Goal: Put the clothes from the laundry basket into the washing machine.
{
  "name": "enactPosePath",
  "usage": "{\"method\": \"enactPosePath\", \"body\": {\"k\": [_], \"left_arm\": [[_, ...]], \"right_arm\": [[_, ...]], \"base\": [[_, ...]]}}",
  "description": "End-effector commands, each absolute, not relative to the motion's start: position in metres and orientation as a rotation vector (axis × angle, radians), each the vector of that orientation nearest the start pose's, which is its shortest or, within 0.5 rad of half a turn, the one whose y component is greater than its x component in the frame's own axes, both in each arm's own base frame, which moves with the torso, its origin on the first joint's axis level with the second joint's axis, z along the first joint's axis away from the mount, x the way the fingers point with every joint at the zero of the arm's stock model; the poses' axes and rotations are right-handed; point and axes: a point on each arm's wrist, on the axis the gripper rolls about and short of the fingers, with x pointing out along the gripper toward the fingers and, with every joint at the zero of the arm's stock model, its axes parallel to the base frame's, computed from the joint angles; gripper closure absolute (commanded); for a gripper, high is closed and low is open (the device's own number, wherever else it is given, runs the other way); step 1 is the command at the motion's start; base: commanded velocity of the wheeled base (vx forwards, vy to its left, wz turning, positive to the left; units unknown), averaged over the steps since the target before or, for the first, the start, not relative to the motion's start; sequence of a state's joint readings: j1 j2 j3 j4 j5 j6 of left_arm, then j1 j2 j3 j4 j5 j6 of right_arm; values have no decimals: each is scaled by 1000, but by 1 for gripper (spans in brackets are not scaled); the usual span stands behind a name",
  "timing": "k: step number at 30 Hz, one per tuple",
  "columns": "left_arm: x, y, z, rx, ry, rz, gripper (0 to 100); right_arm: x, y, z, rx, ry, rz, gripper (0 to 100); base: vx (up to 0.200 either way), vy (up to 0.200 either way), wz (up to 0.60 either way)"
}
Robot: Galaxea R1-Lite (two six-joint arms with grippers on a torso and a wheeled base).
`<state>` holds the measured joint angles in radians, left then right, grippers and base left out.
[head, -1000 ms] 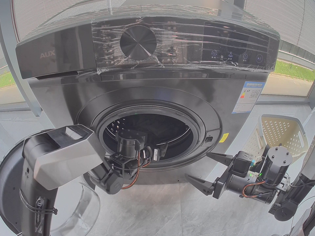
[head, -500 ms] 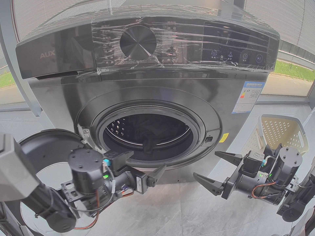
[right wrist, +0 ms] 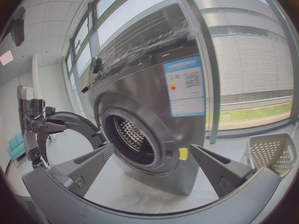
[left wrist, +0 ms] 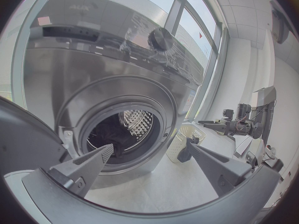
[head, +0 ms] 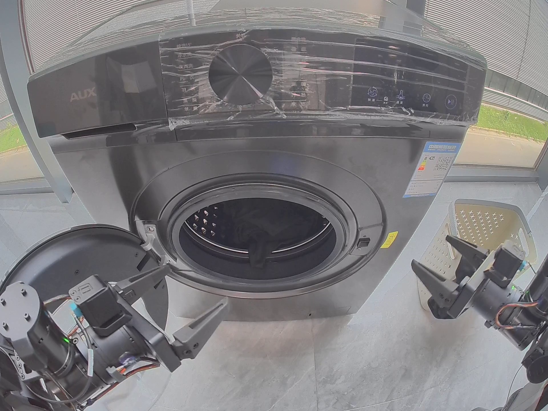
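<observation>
The grey washing machine (head: 257, 144) stands in front of me with its round door (head: 68, 258) swung open to the left. Dark clothes (head: 260, 229) lie inside the drum, one piece drooping over the rim; they also show in the left wrist view as dark clothes (left wrist: 106, 134). The cream laundry basket (head: 491, 224) stands on the floor to the right of the machine, and a dark cloth hangs over its edge. My left gripper (head: 194, 295) is open and empty, low at the left before the door. My right gripper (head: 436, 255) is open and empty beside the basket.
Pale tiled floor (head: 319, 361) stretches in front of the machine. Large windows and a metal frame post (head: 23, 115) stand behind and to the left. The open door takes up the lower left.
My left gripper has drawn back out of the drum opening, up and to the left, empty. My right gripper has moved right toward the basket. The dark clothes stay in the drum.
</observation>
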<state>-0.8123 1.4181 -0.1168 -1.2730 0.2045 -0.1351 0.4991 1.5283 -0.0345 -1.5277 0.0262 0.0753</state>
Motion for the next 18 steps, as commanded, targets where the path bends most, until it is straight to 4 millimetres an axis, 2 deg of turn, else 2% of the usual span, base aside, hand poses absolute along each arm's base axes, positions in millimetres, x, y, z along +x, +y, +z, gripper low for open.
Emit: {"method": "enactPosePath", "body": {"k": [1, 11, 18], "left_arm": [[112, -108, 149, -108, 15, -560, 0], [102, -86, 155, -69, -58, -499, 0], [88, -66, 156, -53, -91, -451, 0]], "right_arm": [[141, 67, 148, 94, -99, 470, 0], [137, 65, 148, 95, -81, 463, 0], [119, 57, 150, 79, -51, 465, 0]], "base": [[-200, 0, 0], [-200, 0, 0], [-200, 0, 0]]}}
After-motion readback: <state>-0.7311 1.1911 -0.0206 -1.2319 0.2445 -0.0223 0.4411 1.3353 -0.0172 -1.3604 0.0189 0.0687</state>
